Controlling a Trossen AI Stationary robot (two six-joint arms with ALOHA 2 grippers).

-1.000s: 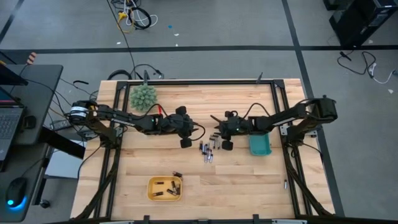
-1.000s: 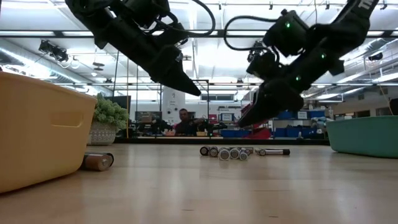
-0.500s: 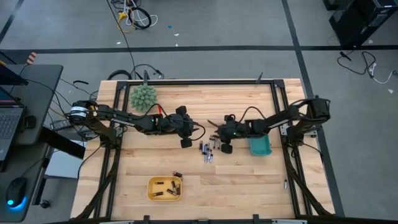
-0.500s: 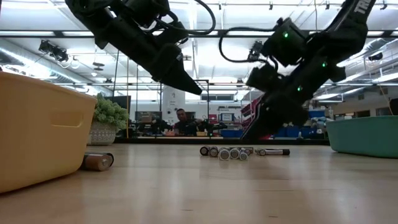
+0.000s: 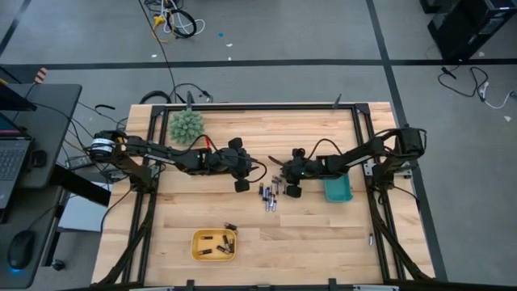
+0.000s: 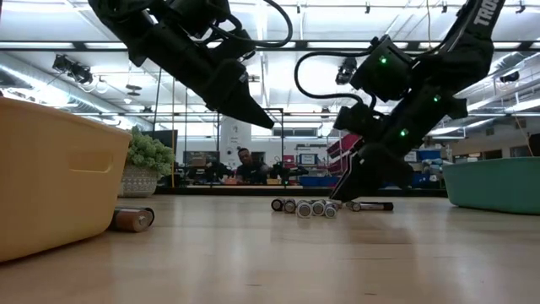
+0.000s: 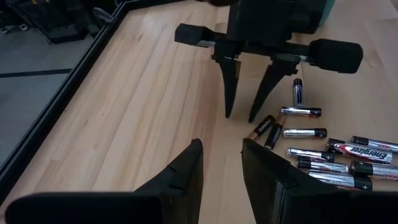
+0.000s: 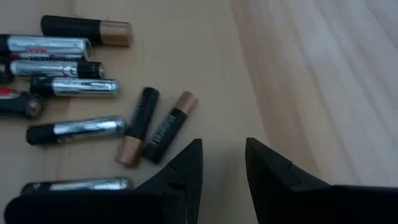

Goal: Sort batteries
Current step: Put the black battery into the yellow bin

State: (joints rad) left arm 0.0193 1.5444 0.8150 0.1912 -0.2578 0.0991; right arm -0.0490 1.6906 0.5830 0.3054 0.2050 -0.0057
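Several small batteries (image 5: 269, 196), black and silvery, lie loose in a cluster on the wooden table (image 5: 202, 206) near its middle; the low view shows them in a row (image 6: 308, 207). My right gripper (image 7: 240, 117) stands open just beside the cluster, fingers slanting down close to the table with nothing between them. The nearest cells, two black-and-copper ones (image 8: 155, 127), lie ahead of its fingertips (image 8: 224, 163). My left gripper (image 7: 222, 167) hangs open well above the table (image 6: 263, 123), left of the cluster, and holds nothing.
A yellow tray (image 5: 214, 244) with several batteries in it stands near the front edge, and one loose cell (image 6: 133, 219) lies beside it. A teal tray (image 5: 338, 189) stands at the right. A potted green plant (image 5: 186, 125) sits at the far left corner.
My right gripper has sunk toward the table and come a little toward the battery cluster, tipping more steeply downward; its fingers stay apart. The batteries have not moved.
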